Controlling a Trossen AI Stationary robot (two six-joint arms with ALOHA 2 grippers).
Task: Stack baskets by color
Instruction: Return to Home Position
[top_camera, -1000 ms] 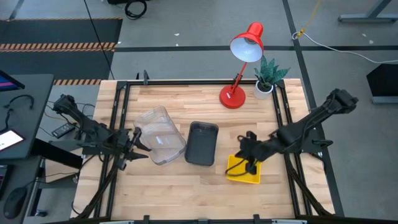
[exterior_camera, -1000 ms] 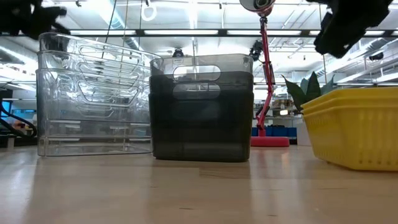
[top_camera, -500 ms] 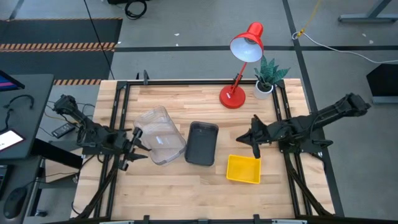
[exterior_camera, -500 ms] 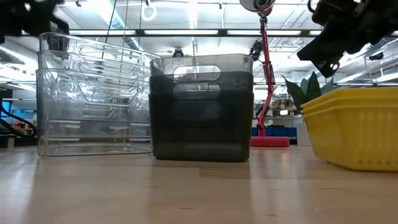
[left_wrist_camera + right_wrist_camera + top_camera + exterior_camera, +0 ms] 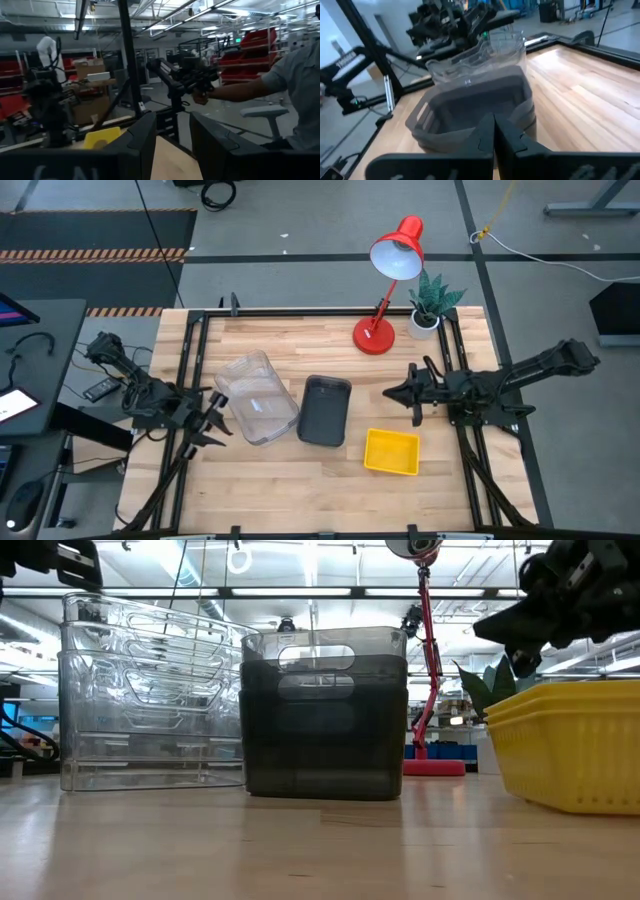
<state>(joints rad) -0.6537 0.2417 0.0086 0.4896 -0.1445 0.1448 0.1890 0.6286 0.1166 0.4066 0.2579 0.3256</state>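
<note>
Three stacks stand in a row on the wooden table, each resting on its base. The clear baskets (image 5: 258,397) are nested at the left, the dark grey baskets (image 5: 325,410) in the middle, and the yellow baskets (image 5: 391,451) at the right, nearer the front. My left gripper (image 5: 218,418) hangs open just left of the clear stack, with nothing between its fingers (image 5: 145,145). My right gripper (image 5: 395,393) is shut and about level. It is in the air right of the grey stack and beyond the yellow one, and points at the grey baskets (image 5: 470,107).
A red desk lamp (image 5: 385,290) and a small potted plant (image 5: 430,305) stand at the far right corner. Black frame rails (image 5: 190,370) run along both sides of the table. Bare wood lies along the near edge (image 5: 300,495). A person (image 5: 295,90) sits beyond the table.
My right gripper has drawn back from over the yellow baskets toward the far and right edges. It has tipped up from pointing down to about level. The yellow stack stays on the table. My left gripper has rolled and tipped upward in place.
</note>
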